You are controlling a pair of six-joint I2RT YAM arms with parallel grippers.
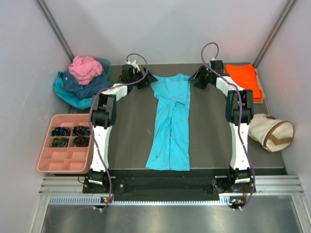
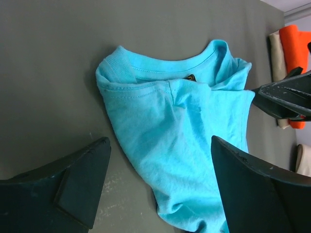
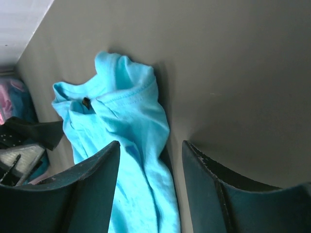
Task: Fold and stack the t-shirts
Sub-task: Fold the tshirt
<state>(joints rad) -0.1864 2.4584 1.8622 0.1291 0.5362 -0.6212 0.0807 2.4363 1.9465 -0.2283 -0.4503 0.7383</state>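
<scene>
Your left gripper point(image 2: 160, 145) hangs wide open, your right gripper point(image 3: 151, 145) less so, both empty. Pinch both cloth layers at each shoulder corner, evenly. The turquoise t-shirt point(image 1: 170, 126) lies as a long strip mid-mat, its collar between them at 12 o'clock.

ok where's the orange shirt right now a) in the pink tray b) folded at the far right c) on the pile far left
b: the orange shirt lies folded at the far right, apart from the turquoise shirt laid down the middle.
</scene>
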